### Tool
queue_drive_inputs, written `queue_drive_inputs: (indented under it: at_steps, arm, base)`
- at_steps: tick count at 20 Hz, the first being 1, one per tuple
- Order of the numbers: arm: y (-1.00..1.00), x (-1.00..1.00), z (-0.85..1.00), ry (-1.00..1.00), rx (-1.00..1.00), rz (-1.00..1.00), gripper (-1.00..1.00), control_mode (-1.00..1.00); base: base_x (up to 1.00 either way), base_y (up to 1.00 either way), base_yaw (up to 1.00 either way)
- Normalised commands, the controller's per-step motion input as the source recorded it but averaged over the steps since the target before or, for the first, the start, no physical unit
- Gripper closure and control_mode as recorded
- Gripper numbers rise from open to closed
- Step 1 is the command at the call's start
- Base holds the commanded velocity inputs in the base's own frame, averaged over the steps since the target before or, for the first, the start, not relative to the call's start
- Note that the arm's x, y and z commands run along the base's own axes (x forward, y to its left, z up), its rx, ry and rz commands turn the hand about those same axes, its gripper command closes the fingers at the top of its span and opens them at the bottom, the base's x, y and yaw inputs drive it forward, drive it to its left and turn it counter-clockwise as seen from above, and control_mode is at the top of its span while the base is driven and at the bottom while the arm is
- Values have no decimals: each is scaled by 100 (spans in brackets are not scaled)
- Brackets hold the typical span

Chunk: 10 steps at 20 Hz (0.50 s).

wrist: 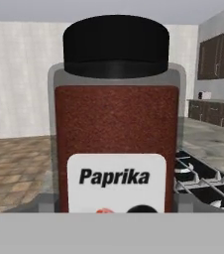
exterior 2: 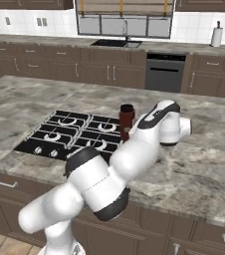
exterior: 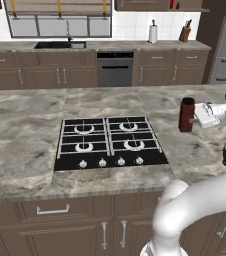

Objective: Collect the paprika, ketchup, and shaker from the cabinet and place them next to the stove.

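The paprika (wrist: pixel 115 129), a dark red-brown jar with a black cap and a white label, stands upright between the fingers (wrist: pixel 45 201) of my gripper (wrist: pixel 115 204), which is shut on it. The jar (exterior: pixel 187 114) is over the marble counter just right of the stove (exterior: pixel 110 142), and my gripper (exterior: pixel 194 116) reaches it from the right. From the other side, the jar (exterior 2: pixel 127 121) rises behind the stove's (exterior 2: pixel 69 132) right edge. In the far cabinet (exterior: pixel 155 4) a red sliver of the ketchup (exterior: pixel 171 4) shows. The shaker cannot be made out.
The island counter (exterior: pixel 25 135) spreads wide on both sides of the cooktop. My own arm (exterior 2: pixel 134 149) crosses in front of the jar. Along the back wall are a sink (exterior: pixel 60 45), a paper towel roll (exterior: pixel 153 32) and a knife block (exterior: pixel 185 33).
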Motion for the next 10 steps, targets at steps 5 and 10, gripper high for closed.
queue_drive_inputs:
  at_steps: [5, 10]
  arm:
    - [0, 43, -51, -2, -10, 2, 100, -100]
    - [0, 50, -53, 0, -4, 0, 100, -100]
  base:
    - [0, 0, 0]
    - [0, 0, 0]
